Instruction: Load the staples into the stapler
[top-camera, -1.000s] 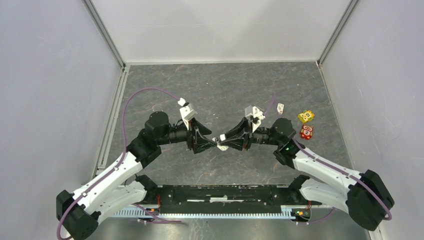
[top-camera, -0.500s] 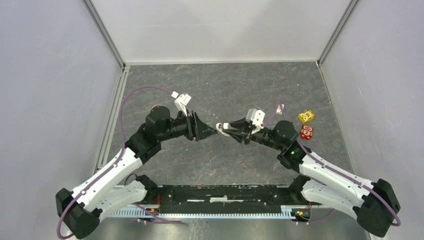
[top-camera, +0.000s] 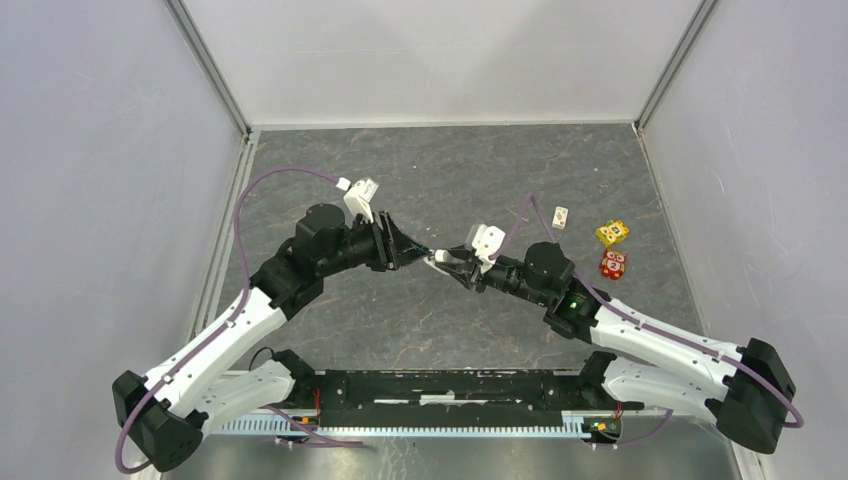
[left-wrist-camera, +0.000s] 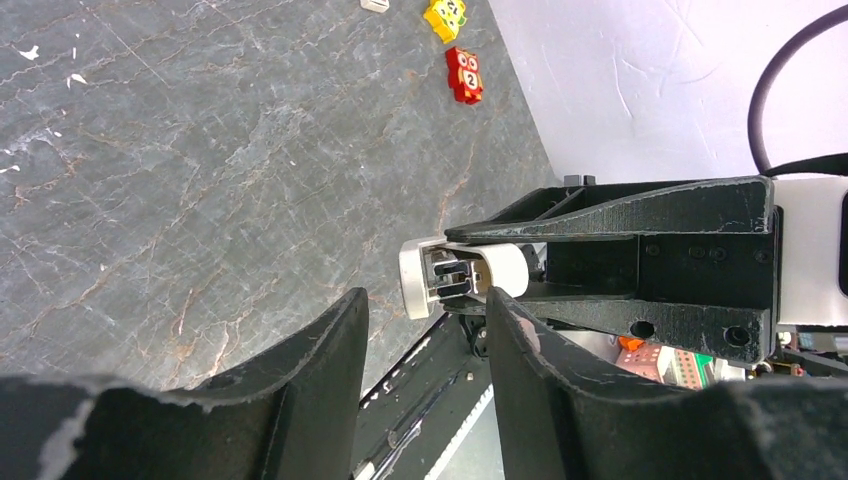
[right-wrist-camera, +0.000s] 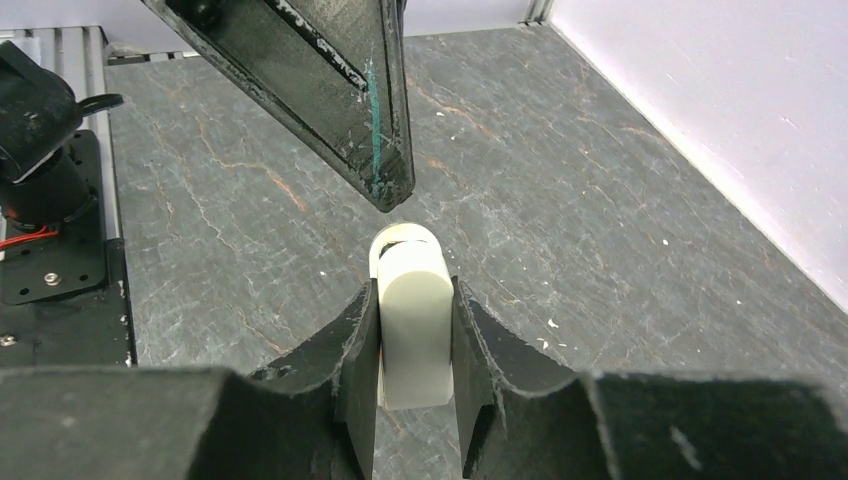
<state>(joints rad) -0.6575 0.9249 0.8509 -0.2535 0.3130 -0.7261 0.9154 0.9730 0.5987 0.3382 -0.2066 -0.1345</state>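
Observation:
A small white stapler (right-wrist-camera: 413, 310) is held off the table by my right gripper (right-wrist-camera: 413, 290), which is shut on its sides. Its front end with a metal slot (left-wrist-camera: 440, 275) points at my left gripper (left-wrist-camera: 425, 305), which is open with nothing between its fingers. From above, the left gripper (top-camera: 420, 252) stands tip to tip with the stapler (top-camera: 438, 258) at mid table. The staples themselves do not show. Their small whitish box (top-camera: 561, 214) lies at the back right, far from both grippers, and shows at the left wrist view's top edge as the box (left-wrist-camera: 375, 5).
A yellow cartoon-face cube (top-camera: 612, 232) and a red one (top-camera: 613, 264) sit near the right wall, beside the box. The black base rail (top-camera: 450, 390) runs along the near edge. Grey walls close in the stone-patterned table (top-camera: 440, 170).
Both grippers have moved away from the near edge, the stapler going with the right one. The left jaws have narrowed. The right grip is unchanged.

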